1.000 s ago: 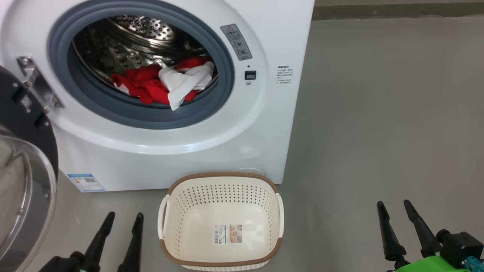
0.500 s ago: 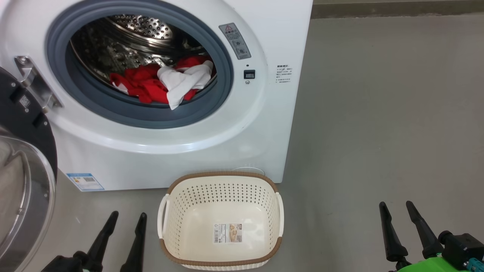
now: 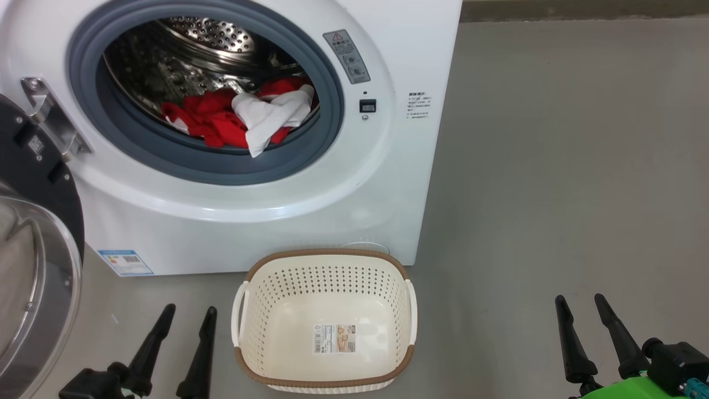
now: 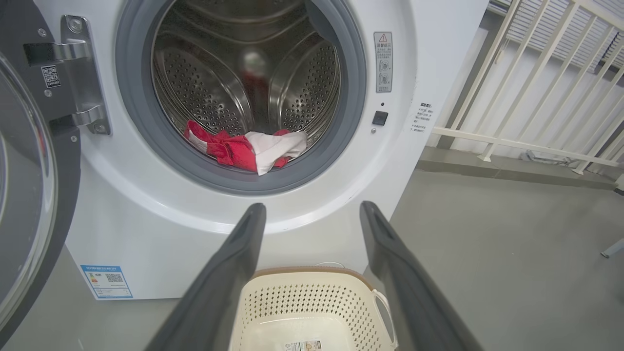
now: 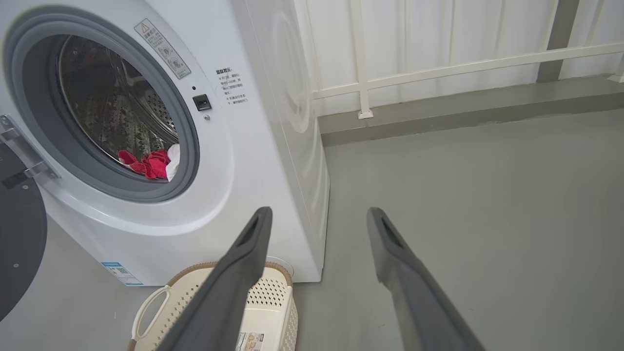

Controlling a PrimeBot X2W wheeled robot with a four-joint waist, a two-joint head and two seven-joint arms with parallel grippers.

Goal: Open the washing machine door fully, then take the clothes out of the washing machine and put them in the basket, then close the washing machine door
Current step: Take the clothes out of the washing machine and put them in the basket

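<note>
We see a bare grey floor running back to a white railing before a pale wall. The washer stands on it, its door swung open at left, with red and white clothes heaped at the drum's front. The basket sits on the floor just before the washer. Our left pincer and right pincer hang low, both spread, holding nothing.
</note>
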